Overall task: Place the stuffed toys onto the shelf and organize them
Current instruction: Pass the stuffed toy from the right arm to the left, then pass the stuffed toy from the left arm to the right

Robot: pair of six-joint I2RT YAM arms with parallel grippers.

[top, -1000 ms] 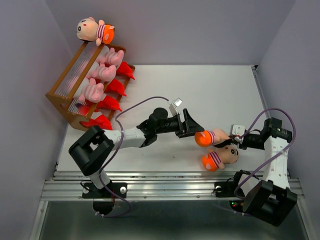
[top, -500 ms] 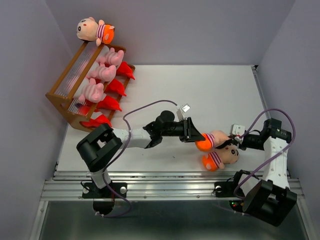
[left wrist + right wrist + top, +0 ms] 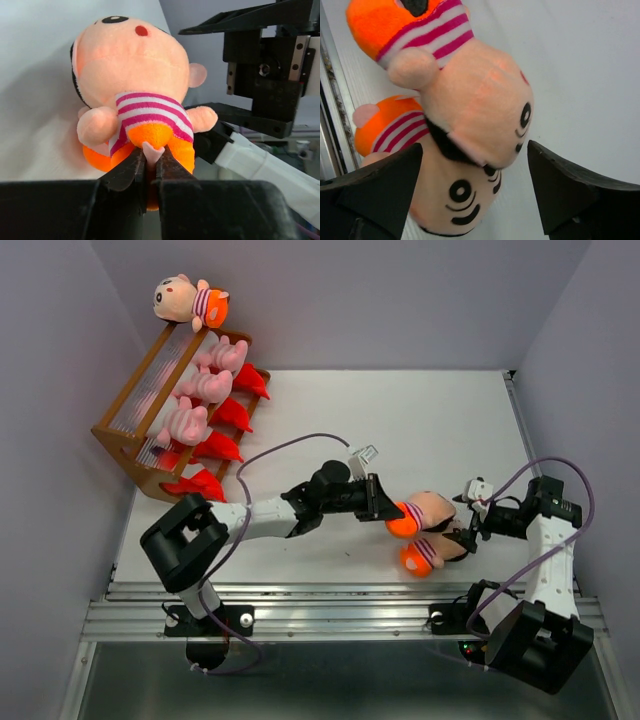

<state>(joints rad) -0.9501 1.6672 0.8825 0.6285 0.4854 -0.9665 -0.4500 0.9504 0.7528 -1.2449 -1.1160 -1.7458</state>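
At four o'clock on the table (image 3: 400,420), the left gripper (image 3: 150,156) now pinches the boy doll (image 3: 428,508) by its orange bottom while the right gripper (image 3: 468,518), just opened wide, lets go; carrying to the middle of the table likely follows.

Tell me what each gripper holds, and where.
The left gripper pinches the upper boy doll by its orange bottom; the right gripper is open, holding nothing.

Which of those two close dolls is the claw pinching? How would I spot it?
On the white table, near its front right, two boy dolls crowd together. The held doll is the one farther from the front rail; unlike its neighbour, its orange bottom sits pinched in the left gripper.
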